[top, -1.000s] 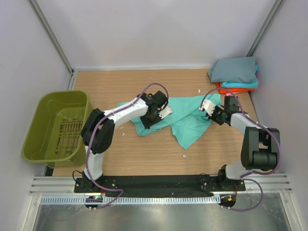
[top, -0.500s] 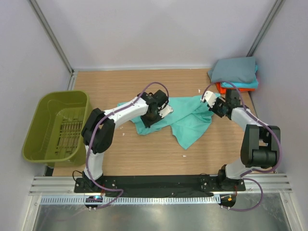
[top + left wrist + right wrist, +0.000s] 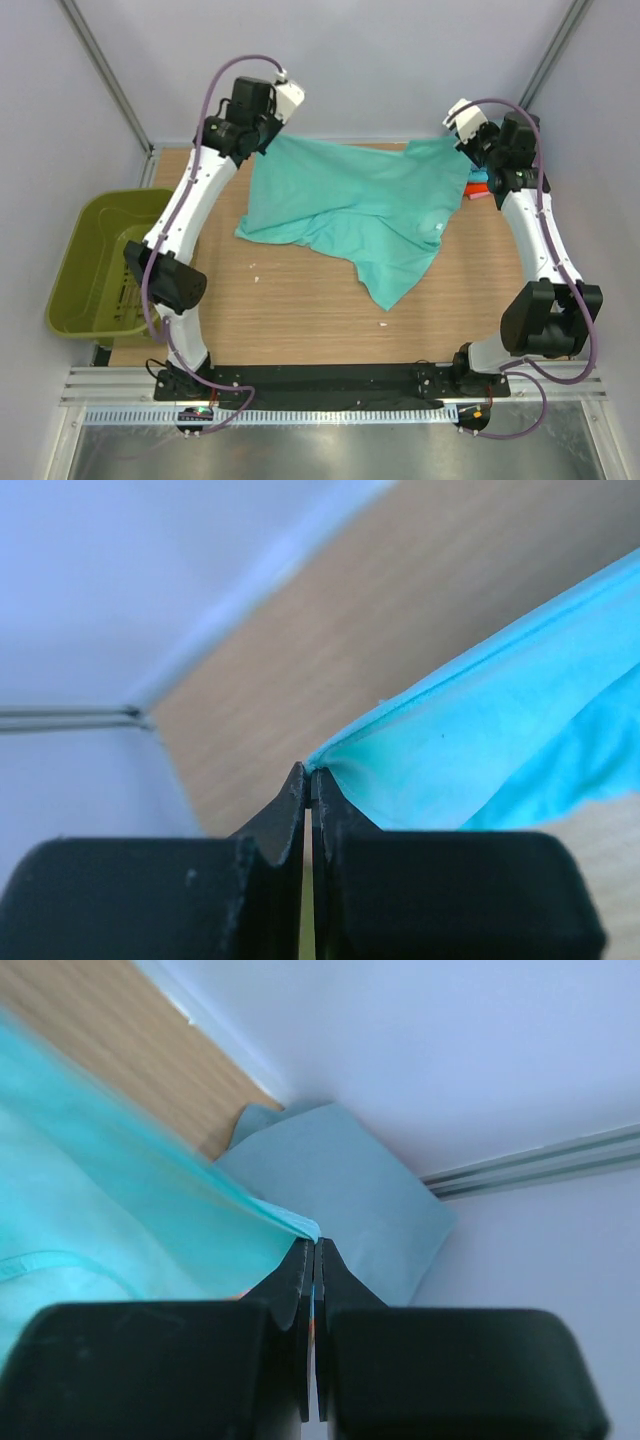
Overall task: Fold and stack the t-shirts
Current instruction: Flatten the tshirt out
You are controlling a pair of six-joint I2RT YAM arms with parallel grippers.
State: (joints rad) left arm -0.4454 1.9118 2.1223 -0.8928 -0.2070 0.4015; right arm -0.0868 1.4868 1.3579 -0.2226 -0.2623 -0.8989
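The mint green t-shirt [image 3: 350, 205] hangs spread between my two raised grippers, its lower part draped on the wooden table [image 3: 300, 310]. My left gripper [image 3: 264, 134] is shut on the shirt's upper left corner; the left wrist view shows the jaws [image 3: 308, 772] pinching the shirt's hem [image 3: 470, 750]. My right gripper [image 3: 468, 150] is shut on the upper right corner, and the right wrist view shows that pinch [image 3: 315, 1240]. Behind it lies the folded slate grey shirt [image 3: 340, 1180]. Of the stack, only slivers of cyan and orange-red [image 3: 479, 192] show in the top view.
The olive-green basket [image 3: 100, 260] stands off the table's left edge. The enclosure's walls rise close behind both grippers. Small white scraps [image 3: 383, 323] lie on the wood near the shirt's lowest tip.
Both arms have risen from the table and swung back and apart. The bunched mint shirt is now lifted and stretched wide between them, hiding most of the folded stack.
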